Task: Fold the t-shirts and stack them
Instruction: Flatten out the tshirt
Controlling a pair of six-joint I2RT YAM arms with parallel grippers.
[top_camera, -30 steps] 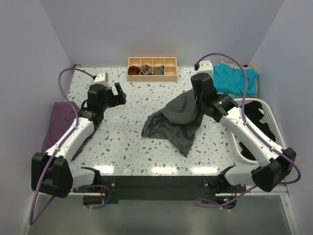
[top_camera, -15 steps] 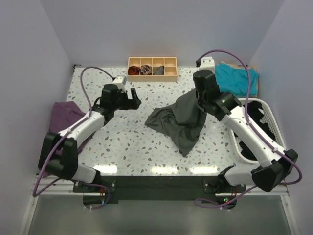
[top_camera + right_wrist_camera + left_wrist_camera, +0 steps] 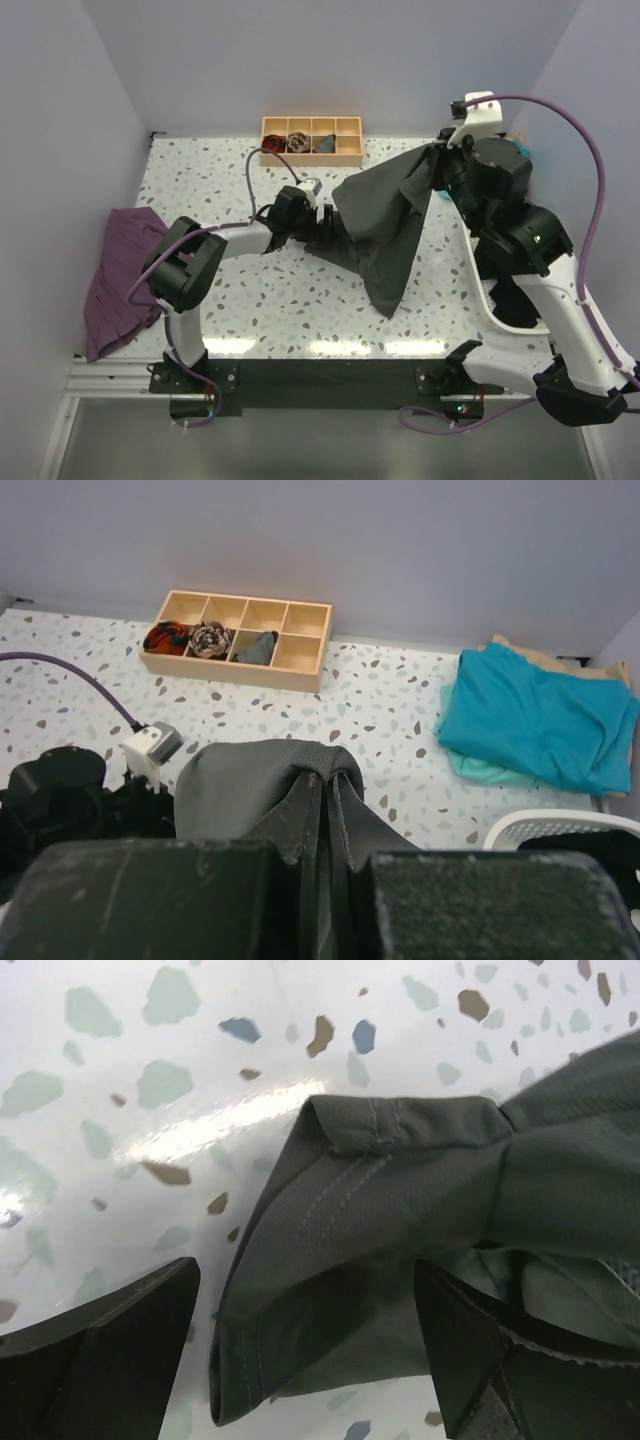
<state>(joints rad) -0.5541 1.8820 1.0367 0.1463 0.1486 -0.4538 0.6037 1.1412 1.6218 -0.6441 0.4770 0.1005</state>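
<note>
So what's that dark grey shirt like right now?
The dark grey shirt is soft, wrinkly cloth. The right gripper, jaws shut on one fold, holds it lifted, so it drapes down in a slanted sheet to the speckled table. A hemmed corner lies between the open jaws of the left gripper, not yet pinched.

I'm seeing the surface (image 3: 250,300) carrying a tray (image 3: 340,158) at its far edge and a teal t-shirt (image 3: 540,720) in its far-right corner.

The grey t-shirt (image 3: 400,1210) runs off the left wrist view's right edge.
</note>
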